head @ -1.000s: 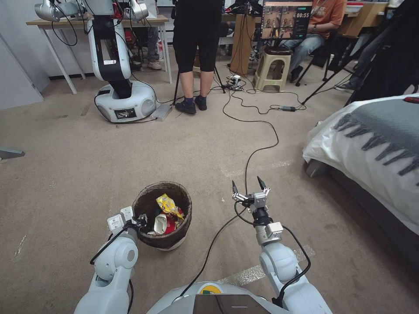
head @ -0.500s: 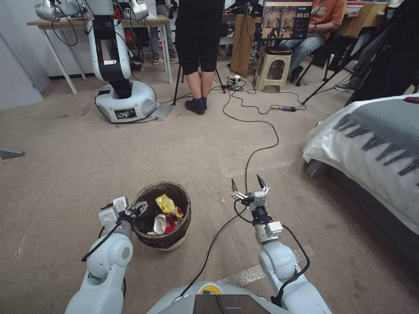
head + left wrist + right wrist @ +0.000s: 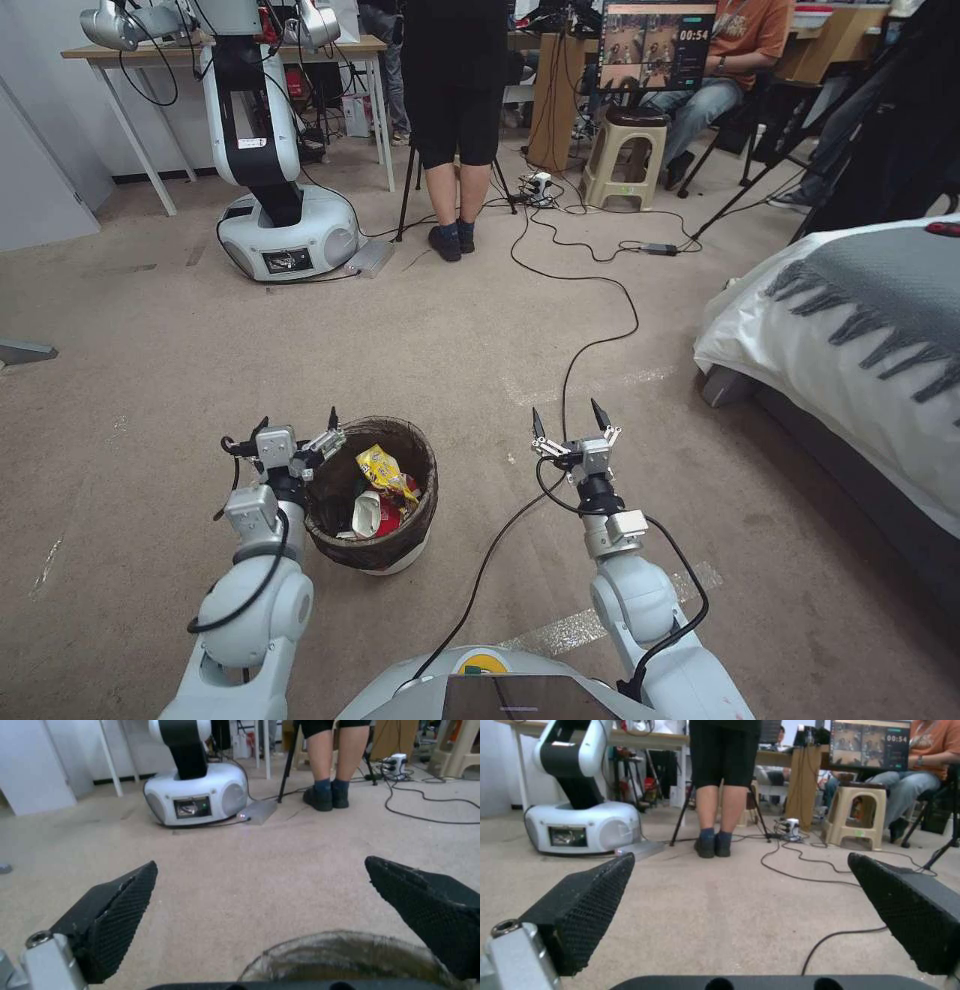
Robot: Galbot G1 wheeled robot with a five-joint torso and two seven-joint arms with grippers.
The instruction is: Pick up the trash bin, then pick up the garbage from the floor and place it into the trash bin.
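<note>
Head view, trash bin: the trash bin stands upright on the floor, just ahead of the robot and left of centre, its dark liner folded over the rim.
Head view, garbage: the garbage lies inside the bin; a yellow wrapper and a crushed red-and-white cup are legible, the rest cannot be made out.
Head view, left gripper: the left gripper sits just beside the bin's left rim, fingers spread apart and grasping nothing; whether a fingertip touches the liner cannot be told.
Head view, right gripper: the right gripper hangs over bare carpet to the right of the bin, well apart from it, fingers spread and empty; a black cable runs across the carpet beyond it.
Left wrist view, fingers: both textured fingers stand wide apart with nothing between them; the bin's lined rim shows close under them, nearer one finger than the other.
Left wrist view, background: a second robot's white base stands on the carpet farther off.
Right wrist view, fingers: both fingers stand wide apart, nothing gripped, only carpet and the cable between them.
</note>
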